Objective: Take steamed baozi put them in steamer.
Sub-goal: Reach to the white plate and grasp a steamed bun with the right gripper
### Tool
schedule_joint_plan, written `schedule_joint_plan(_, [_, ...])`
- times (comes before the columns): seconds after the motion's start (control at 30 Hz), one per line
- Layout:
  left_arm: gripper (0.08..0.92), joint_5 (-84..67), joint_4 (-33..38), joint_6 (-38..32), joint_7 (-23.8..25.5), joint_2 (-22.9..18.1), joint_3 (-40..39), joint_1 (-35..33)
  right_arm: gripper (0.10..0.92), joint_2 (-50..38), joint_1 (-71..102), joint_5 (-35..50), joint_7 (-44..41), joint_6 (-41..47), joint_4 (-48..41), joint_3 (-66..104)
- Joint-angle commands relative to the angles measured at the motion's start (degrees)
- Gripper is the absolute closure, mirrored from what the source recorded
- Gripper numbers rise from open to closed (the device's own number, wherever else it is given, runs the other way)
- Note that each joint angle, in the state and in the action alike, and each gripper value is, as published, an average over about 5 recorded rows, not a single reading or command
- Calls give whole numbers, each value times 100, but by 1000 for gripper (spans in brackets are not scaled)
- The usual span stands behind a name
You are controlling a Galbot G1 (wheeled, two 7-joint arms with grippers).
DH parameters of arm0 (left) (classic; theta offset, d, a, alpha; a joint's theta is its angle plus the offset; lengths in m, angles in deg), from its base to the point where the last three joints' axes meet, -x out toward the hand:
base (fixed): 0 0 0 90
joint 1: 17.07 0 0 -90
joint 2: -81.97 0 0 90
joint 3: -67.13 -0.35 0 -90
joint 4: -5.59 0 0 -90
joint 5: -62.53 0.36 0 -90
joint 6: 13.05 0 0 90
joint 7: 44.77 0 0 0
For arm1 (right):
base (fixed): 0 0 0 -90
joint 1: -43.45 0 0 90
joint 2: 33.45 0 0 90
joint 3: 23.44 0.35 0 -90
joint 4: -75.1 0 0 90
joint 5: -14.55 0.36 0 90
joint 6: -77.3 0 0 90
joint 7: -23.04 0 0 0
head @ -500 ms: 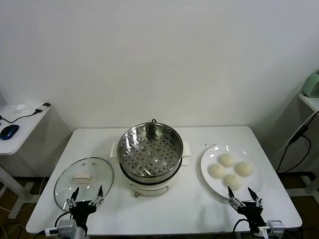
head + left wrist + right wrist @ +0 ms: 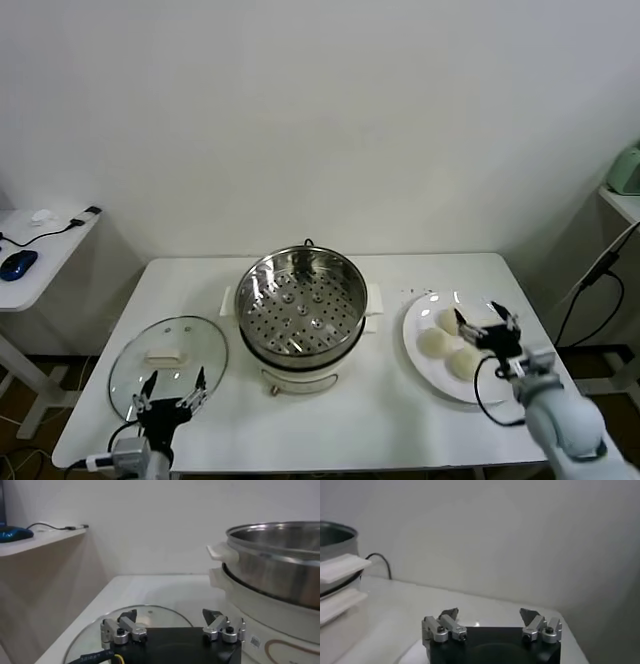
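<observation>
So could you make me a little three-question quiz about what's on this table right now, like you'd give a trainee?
1. True or false: the steamer already holds a bun.
2. Which gripper is over the plate of steamed baozi: A) left gripper, B) right gripper?
3. Fill in: the glass lid lies on the table to the robot's ____ of the steamer.

Key: 1. False, its perforated bottom is bare. 2. B, with open jaws; the left gripper is at the lid's near edge, also open. 3. Left.

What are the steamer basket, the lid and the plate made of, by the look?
Steamer: polished metal, likely stainless steel; mirror reflections, punched holes.
Lid: clear glass; table shows through. Its handle is white, possibly plastic.
Plate: glossy white, ceramic or melamine; cannot tell which.
</observation>
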Motion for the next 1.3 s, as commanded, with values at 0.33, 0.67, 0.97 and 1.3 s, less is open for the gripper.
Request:
schedule_joint_plan(0.33, [177,-8,-23,-88,18,-32,-23,16,203,-1948,-7239,-1390,-5337,-2389,-3031,-7217])
schedule_joint_plan(0.67, [177,-8,-87,-97,25,-63,-65,63,203,-806,-8080,-1237,-5747,-2364,-3799,-8943])
schedule_joint_plan(0.97, [177,-30,-96,-101,21,-30,4,51,203,3,-7034,-1181,-4932,-1777,-4309,-8349])
schedule_joint_plan(1.3, [177,-9,-147,-125,23,-69,-57,35,203,498,-6267,-1426,-4449,-1305,-4696,-7738])
